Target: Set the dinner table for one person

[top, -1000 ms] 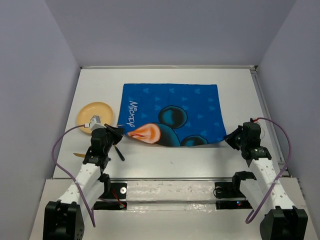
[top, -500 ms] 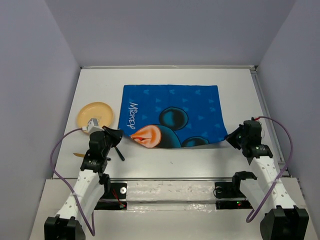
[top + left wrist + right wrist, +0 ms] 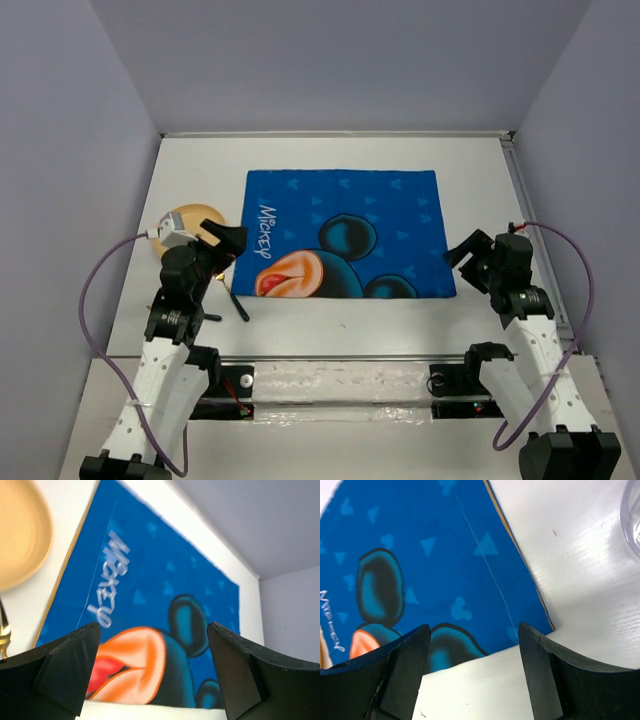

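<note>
jaws both wide, empty, placemat [image 3: 345, 232] flat on dinner table [image 3: 330, 150], yellow plate [image 3: 204, 215] beside

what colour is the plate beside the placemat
The plate is pale yellow-orange with no visible pattern; it shows best in the top external view.

Blue Mickey-print placemat [image 3: 345, 232] lies flat, lettering at its L end. Yellow plate [image 3: 203, 217] just L of it, not touching. Slim black utensil [image 3: 240, 306], type unclear, by mat's near-L corner. Clear glass [image 3: 632, 522] R of mat, mostly cropped.
</note>
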